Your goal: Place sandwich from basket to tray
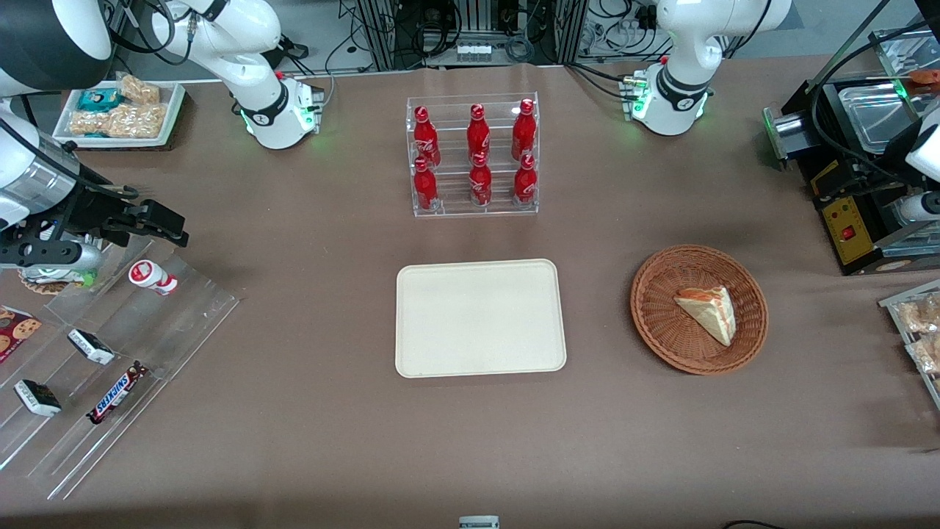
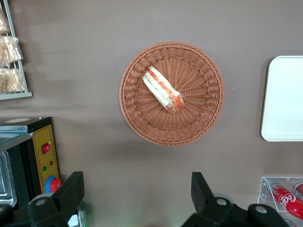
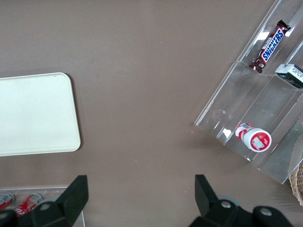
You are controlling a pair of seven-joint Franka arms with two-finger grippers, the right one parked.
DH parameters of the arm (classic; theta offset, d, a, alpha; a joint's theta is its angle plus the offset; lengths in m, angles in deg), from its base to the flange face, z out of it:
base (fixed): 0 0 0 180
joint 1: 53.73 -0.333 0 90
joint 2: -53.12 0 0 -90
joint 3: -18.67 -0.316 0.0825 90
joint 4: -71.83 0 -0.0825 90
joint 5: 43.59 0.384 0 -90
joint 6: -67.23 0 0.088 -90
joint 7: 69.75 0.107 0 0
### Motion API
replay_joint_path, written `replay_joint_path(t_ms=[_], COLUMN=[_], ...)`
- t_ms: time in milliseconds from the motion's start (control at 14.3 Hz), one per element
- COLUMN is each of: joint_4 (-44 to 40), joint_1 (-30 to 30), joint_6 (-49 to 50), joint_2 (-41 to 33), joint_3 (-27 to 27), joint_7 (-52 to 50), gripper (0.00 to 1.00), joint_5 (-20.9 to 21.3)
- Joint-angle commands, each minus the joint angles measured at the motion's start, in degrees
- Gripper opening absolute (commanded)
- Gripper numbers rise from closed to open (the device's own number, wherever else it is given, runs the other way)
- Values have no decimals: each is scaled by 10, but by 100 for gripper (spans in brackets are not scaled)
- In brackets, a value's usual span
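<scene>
We locate the sandwich (image 1: 709, 311) inside the basket (image 1: 661, 323), lying on its side slightly off the basket's centre, toward the working arm's end of the bench. It is a triangular wedge of pale bread; the left wrist view shows its green and orange-red filling layers (image 2: 163, 90) along one cut face. The basket is round, shallow and woven of reddish-brown wicker, with ribs radiating from the middle to a braided rim.

We find the tray (image 1: 480, 318) beside the basket, near the middle of the bench and apart from it. It is a flat cream rectangle with rounded corners and a low raised rim, and nothing rests on it.

The gripper (image 2: 137, 194) hangs above the bench, clear of the basket, with its two dark fingers (image 2: 71, 191) spread wide and nothing between them.

The bench (image 1: 294, 411) carries a matte brown covering, smooth and uniform. Farther from the front camera than the tray stands a clear acrylic rack (image 1: 474, 156) holding six red bottles (image 1: 479, 131) in two rows. A black appliance (image 1: 852, 213) with a yellow panel sits at the working arm's end.
</scene>
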Motion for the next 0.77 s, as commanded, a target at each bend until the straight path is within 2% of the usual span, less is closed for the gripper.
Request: replay_joint_path(t_ms=[0, 279, 419, 698], joint_4=[-11, 18, 73, 170], joint_1=[-7, -4, 2, 10], joint_6=[4, -15, -104, -249], joint_2=[0, 49, 67, 80], joint_3=[5, 5, 8, 9], joint_7=[10, -48, -91, -287], gripper=[100, 100, 100, 100], joint_5=[1, 32, 32, 17])
